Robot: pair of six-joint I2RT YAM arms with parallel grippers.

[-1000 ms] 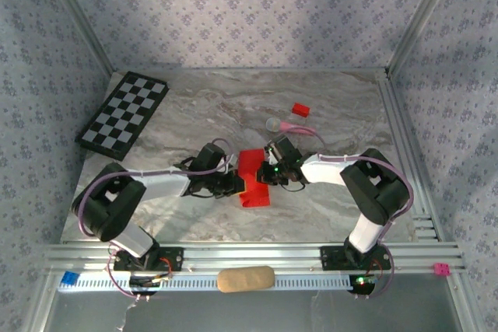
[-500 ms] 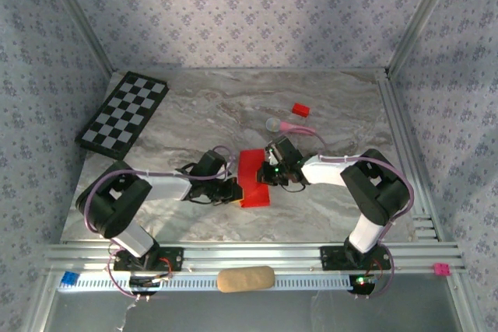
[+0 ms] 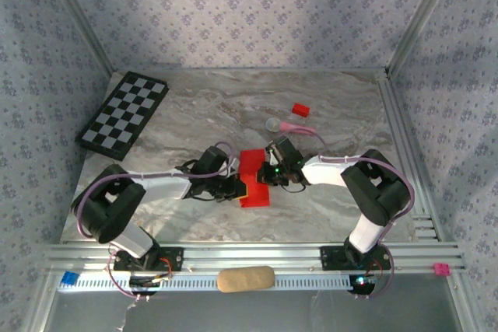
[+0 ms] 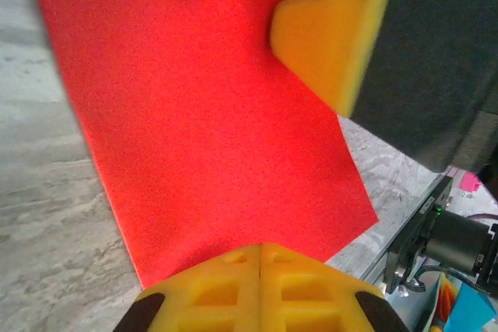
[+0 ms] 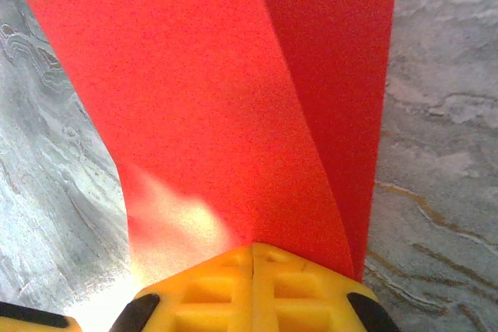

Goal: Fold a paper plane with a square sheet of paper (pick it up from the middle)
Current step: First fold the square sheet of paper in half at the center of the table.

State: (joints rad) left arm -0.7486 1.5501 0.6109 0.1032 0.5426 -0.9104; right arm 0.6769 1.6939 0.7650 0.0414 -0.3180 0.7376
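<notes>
We can read no writing, label, brand, number or sign anywhere in these views. The thin bright red square sheet of paper (image 4: 194,114) shows us plain faces with nothing printed on them.

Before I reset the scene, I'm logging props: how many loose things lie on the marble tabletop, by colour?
Red: 2, the sheet of paper and the small block
Pink: 1, the stick with a grey head
Black and white: 1, the checkerboard
Total: 4
</notes>
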